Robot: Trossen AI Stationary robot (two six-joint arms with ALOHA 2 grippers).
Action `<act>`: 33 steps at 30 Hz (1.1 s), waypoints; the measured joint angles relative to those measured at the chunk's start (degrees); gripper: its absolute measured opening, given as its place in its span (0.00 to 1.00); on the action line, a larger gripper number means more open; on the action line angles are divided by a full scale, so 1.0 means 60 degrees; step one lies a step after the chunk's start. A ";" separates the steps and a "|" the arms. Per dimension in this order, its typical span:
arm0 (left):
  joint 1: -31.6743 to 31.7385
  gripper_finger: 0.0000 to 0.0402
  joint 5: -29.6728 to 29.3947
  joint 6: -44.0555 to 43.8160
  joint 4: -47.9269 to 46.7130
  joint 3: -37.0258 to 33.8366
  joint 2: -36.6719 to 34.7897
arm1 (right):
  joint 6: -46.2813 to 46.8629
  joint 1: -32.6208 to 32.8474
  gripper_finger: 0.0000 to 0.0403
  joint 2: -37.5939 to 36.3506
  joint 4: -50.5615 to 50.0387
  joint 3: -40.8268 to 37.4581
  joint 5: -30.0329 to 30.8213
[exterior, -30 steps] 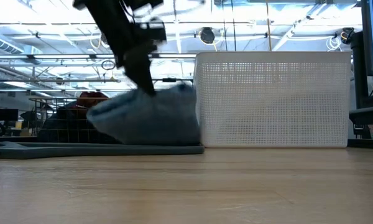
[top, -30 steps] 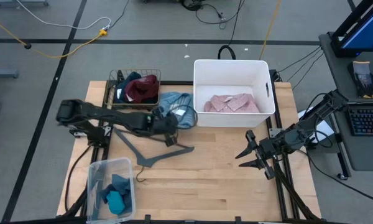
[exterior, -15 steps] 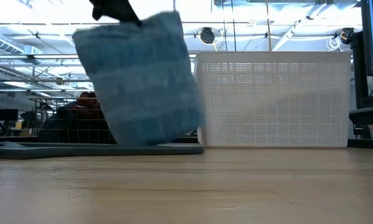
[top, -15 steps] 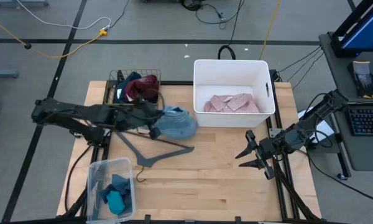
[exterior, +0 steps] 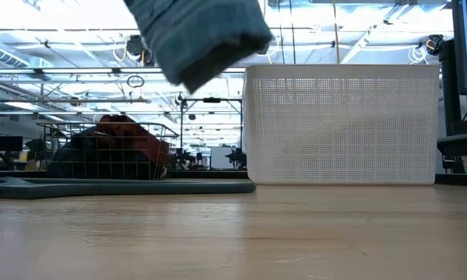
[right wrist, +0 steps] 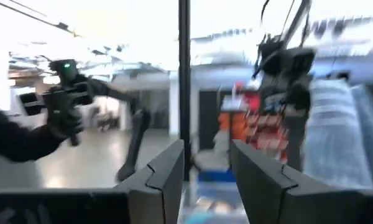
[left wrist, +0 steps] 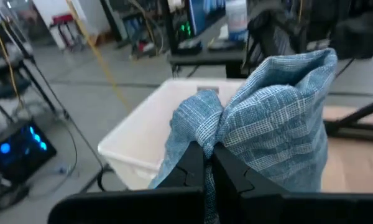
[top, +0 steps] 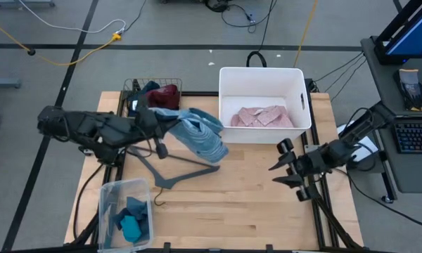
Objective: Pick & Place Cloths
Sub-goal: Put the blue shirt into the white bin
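My left gripper (top: 167,124) is high over the table's left half, shut on a light blue striped cloth (top: 200,137), which also shows at the top of the low view (exterior: 202,35). A pink cloth (top: 261,116) lies inside the white bin (top: 264,72). Maroon and dark navy cloths (top: 158,97) fill the wire basket (top: 130,95) at the far left. Teal and slate-blue pieces (top: 131,219) lie in a clear box (top: 107,204) at the near left. My right gripper (top: 280,167) hovers open at the table's right edge, touching nothing. My left gripper pinches a bunched fold of the striped cloth (left wrist: 202,138) between its two fingers (left wrist: 189,168). The fingers come nearly level from the table's left, pointing toward the white bin. The cloth drapes ahead of and below the fingers, slack and lifted clear of the table.
A grey clothes hanger (top: 161,181) lies flat on the wood below the held cloth. The white bin (exterior: 342,124) stands at the far middle-right. Bare wood spreads across the near middle of the table (top: 232,211).
My left gripper has risen and drawn back toward the table's left edge, tipping from pointing down to nearly level. It stayed shut on the striped cloth, which has left the table beside the bin and now hangs clear. My right gripper has tipped upward.
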 joint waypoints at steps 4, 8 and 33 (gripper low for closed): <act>-0.0304 0.00 -0.0366 0.0666 0.0112 0.1027 0.0531 | -0.1072 -0.0318 0.31 0.0919 0.1573 0.0113 -0.0017; -0.0402 0.00 -0.0546 0.1532 0.0613 0.1896 0.1129 | -0.1582 -0.0683 0.31 0.1715 0.1737 0.0885 0.0013; -0.0384 0.00 -0.1055 0.3573 0.0913 0.3603 0.2637 | -0.3999 -0.0886 0.81 0.4436 -0.4515 0.7136 0.4578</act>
